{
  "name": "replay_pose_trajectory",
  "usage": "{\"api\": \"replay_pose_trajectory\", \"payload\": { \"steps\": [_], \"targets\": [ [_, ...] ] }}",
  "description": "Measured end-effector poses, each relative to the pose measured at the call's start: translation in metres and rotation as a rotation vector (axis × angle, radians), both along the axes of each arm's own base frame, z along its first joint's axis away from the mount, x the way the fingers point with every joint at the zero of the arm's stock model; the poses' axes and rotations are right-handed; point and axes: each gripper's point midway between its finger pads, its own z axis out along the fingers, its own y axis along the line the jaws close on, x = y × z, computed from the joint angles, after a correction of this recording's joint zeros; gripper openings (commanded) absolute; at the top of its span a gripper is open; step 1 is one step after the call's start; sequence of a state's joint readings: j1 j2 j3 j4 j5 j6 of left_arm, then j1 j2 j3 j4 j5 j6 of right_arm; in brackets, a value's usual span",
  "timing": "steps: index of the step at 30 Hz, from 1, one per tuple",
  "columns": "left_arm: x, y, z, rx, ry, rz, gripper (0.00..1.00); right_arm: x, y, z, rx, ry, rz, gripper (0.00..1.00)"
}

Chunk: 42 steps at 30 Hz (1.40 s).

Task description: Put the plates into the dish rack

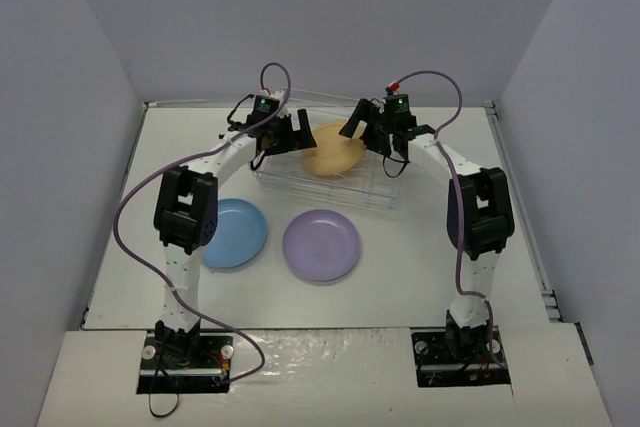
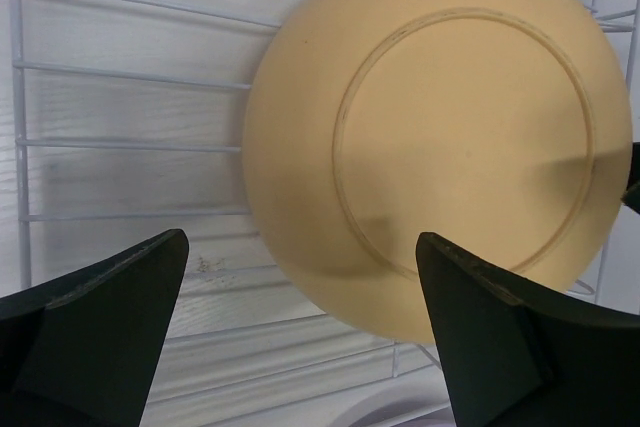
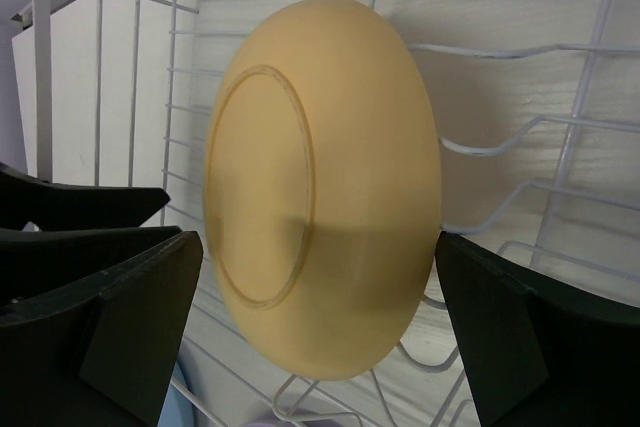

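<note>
Your yellow-orange plate (image 1: 334,148) is in the white wire dish rack (image 1: 378,190), tilted up on its edge with the ringed underside showing. Your light blue plate (image 1: 236,232) and lavender plate (image 1: 321,244) lie flat on the desk (image 1: 420,277) in front of the rack, side by side, not touching, blue on the left.
</note>
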<state>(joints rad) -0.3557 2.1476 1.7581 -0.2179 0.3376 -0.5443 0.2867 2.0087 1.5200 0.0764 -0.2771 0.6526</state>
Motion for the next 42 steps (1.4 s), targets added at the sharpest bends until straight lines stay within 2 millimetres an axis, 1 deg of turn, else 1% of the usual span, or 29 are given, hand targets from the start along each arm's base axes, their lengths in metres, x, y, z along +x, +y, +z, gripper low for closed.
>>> {"api": "replay_pose_trajectory", "payload": {
  "steps": [5,6,12,20,25,28,32,35,38,42],
  "targets": [
    [-0.001,-0.006,-0.024,-0.012,0.05,-0.008,0.97,0.001,0.005,0.004,0.021,-0.015,0.019,1.0],
    [-0.001,-0.008,-0.026,-0.02,0.056,-0.011,0.97,0.001,0.005,0.004,0.023,-0.016,0.021,1.0],
    [0.002,-0.011,-0.024,-0.031,0.055,-0.01,0.97,0.001,0.007,0.007,0.036,-0.023,0.035,0.99],
    [0.003,-0.011,-0.023,-0.034,0.052,-0.008,0.97,-0.001,0.012,0.009,0.049,-0.028,0.069,0.91],
    [0.004,-0.009,-0.021,-0.038,0.047,-0.006,0.97,-0.004,0.016,0.011,0.051,-0.034,0.092,0.89],
    [0.005,-0.007,-0.017,-0.039,0.041,-0.002,0.97,-0.007,0.022,0.015,0.057,-0.041,0.116,0.87],
    [0.007,-0.003,-0.009,-0.043,0.03,0.004,0.97,-0.013,0.034,0.021,0.063,-0.055,0.161,0.84],
    [0.009,0.002,-0.004,-0.045,0.019,0.013,0.97,-0.017,0.044,0.026,0.069,-0.066,0.198,0.79],
    [0.011,0.009,0.001,-0.046,0.012,0.023,0.97,-0.021,0.053,0.032,0.075,-0.08,0.228,0.75],
    [0.013,0.016,0.008,-0.052,0.003,0.023,0.97,-0.025,0.066,0.039,0.051,-0.115,0.287,0.76]
  ]
}}
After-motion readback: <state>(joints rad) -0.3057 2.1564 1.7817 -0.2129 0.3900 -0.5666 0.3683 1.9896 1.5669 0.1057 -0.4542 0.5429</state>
